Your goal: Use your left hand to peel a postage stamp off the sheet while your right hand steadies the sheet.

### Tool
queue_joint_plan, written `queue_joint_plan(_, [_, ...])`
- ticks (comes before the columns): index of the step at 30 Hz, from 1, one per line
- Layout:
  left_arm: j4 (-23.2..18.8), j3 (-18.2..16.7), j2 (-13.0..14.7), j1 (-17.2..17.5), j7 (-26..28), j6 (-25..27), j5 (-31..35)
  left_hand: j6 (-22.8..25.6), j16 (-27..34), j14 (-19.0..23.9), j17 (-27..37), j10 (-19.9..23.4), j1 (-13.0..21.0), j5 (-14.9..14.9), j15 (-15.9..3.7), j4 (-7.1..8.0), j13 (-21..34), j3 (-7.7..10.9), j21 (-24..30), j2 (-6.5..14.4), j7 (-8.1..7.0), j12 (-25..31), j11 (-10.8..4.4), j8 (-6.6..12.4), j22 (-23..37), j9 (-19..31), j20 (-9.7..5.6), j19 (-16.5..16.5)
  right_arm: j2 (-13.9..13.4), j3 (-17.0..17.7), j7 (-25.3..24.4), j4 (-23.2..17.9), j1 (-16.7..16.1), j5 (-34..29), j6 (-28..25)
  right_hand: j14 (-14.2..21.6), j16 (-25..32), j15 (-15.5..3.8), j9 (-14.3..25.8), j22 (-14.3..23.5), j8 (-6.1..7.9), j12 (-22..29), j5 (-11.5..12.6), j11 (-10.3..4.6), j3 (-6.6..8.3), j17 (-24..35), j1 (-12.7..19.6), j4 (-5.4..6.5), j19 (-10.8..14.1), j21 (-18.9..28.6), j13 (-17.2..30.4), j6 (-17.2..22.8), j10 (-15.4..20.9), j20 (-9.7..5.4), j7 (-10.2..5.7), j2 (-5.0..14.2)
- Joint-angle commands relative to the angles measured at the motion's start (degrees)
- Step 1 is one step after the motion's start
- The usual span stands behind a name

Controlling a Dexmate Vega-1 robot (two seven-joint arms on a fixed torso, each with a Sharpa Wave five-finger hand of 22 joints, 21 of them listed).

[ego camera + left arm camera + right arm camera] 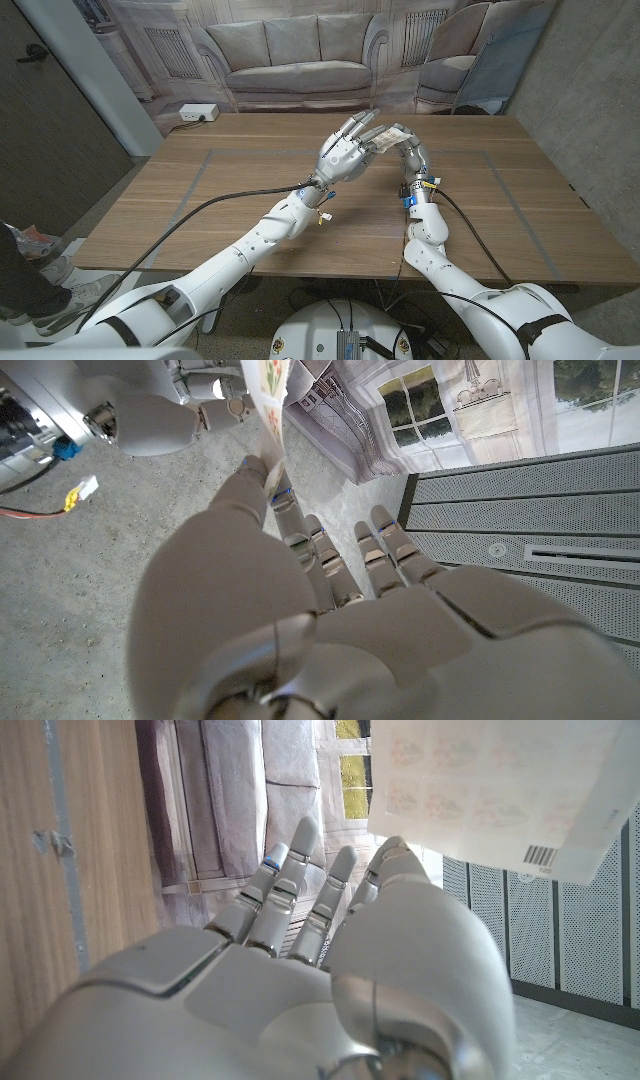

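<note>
Grasping opposite edges of the stamp sheet (pixel 385 137), left hand (pixel 340 152) and right hand (pixel 412 158) hold it above the table (pixel 200 200).

The wooden table (pixel 250 200) carries thin grey tape lines (pixel 190 190) that mark out a large rectangle on its top. Behind its far edge hangs a printed backdrop (pixel 180 50) showing a grey sofa (pixel 298 55) with armchairs to either side (all of it a flat picture, not furniture). A white box sits on the table top at the backdrop's foot, near the table's far left corner. A dark door with a handle (pixel 35 55) stands at the left. At the lower left edge, a person's shoe (pixel 50 275) and dark trouser leg (pixel 20 275) show on the floor beside the table.
</note>
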Motion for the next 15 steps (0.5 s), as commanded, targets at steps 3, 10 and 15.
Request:
queue_joint_plan(3, [0.6,1.0,0.6,-2.1,0.0,-4.6,-5.9,3.3,-0.3,-0.3,0.2,0.0,-0.1,0.1,-9.40,-0.07,0.2,0.36,0.1,-0.2,-3.01,-0.2,0.12,0.19,0.1,0.3,0.14,-0.5,-0.4,-0.3,0.1,1.8,0.3,-0.4,-0.9,0.3,0.5,-8.63,-1.2,0.4,-2.87,-0.9,-0.3,-0.11,0.24,0.3,0.1,0.07,-0.1,0.6,-0.4,-3.6,-0.4,0.29,-0.12,1.99])
queue_joint_plan(10, [0.0,7.4,3.7,-5.5,-0.2,-1.1,-12.0,3.3,-0.5,-0.7,0.2,-0.3,-0.2,0.1,-9.31,-0.05,0.2,0.44,0.0,-0.3,-3.32,-0.4,0.12,0.11,0.1,0.3,0.23,-0.9,0.3,-0.1,0.1,3.9,1.2,-0.6,0.3,0.3,0.9,-8.46,-1.4,0.5,-2.57,-0.9,-0.4,-0.20,0.71,0.8,0.6,-0.10,-0.4,0.8,-0.3,-1.4,0.0,0.03,-0.11,3.13])
queue_joint_plan(15, [-0.2,11.1,5.6,-7.8,-0.7,-0.3,-15.2,3.3,-0.5,-0.9,0.2,-0.5,-0.3,0.1,-9.28,0.00,0.2,0.49,0.0,-0.4,-3.47,-0.5,0.11,0.06,0.1,0.4,0.30,-0.9,1.0,0.4,0.3,5.0,1.8,0.0,0.6,0.4,1.3,-8.39,-1.1,0.6,-0.14,0.0,-0.9,-0.14,0.15,1.2,0.9,-0.78,-0.4,1.5,0.0,6.1,2.2,-0.17,0.24,2.46])
